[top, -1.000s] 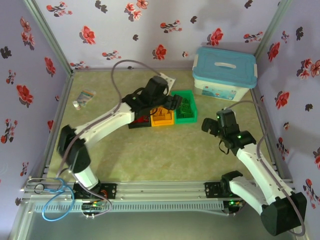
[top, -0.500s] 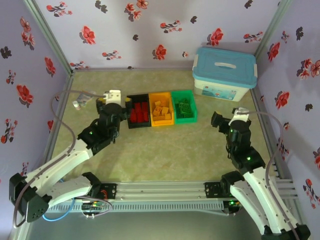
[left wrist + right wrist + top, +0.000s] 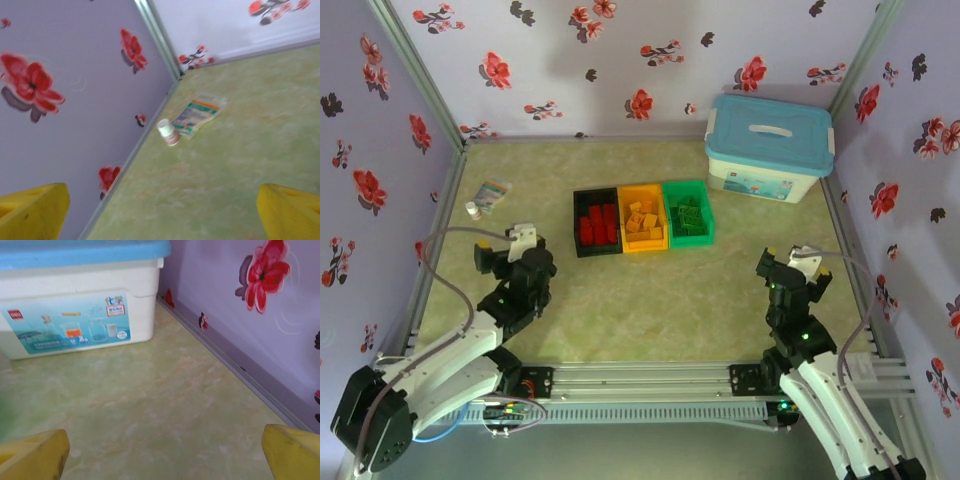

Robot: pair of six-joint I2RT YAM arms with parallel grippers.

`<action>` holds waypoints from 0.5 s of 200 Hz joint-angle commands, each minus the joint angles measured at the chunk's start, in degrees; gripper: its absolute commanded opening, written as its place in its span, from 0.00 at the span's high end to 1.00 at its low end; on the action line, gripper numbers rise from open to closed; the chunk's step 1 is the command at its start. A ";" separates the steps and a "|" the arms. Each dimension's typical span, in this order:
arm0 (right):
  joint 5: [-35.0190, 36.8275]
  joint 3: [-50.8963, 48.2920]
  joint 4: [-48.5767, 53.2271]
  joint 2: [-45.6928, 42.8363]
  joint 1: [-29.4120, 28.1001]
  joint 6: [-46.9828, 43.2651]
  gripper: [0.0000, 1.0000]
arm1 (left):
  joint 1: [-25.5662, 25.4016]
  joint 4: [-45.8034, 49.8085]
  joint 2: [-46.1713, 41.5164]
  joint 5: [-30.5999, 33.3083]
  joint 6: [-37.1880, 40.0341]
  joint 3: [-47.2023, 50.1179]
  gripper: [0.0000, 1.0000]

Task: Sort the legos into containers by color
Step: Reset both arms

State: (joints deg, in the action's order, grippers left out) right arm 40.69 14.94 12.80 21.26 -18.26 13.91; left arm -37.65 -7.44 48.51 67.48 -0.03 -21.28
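Lilac walls (image 3: 620, 60) with red flowers enclose a mottled green floor (image 3: 650, 290).

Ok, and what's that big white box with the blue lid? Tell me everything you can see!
The white tub looks like smooth plastic, boxy with rounded corners. Its light-blue lid is shut on top, with a pale carry handle in the middle. A label with small pictures is stuck on the front. It sits upright on the green table, in the far right corner near the flowery walls.
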 commanded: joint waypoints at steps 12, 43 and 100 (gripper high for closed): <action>2.71 -3.41 -3.13 -0.25 0.33 0.31 0.01 | 2.35 -5.39 -0.93 3.27 -4.11 6.31 0.03; 2.45 -4.30 -2.92 -0.26 0.21 0.57 0.01 | 3.61 -1.96 -2.15 3.71 -8.14 8.61 0.00; 5.04 -4.98 -7.60 2.70 0.25 0.05 0.01 | 6.47 -9.20 -7.01 3.42 -5.09 12.32 0.00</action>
State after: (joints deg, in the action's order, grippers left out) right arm 42.41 11.03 9.93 22.65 -18.24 13.93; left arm -32.08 -10.26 42.76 68.62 -5.82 -11.38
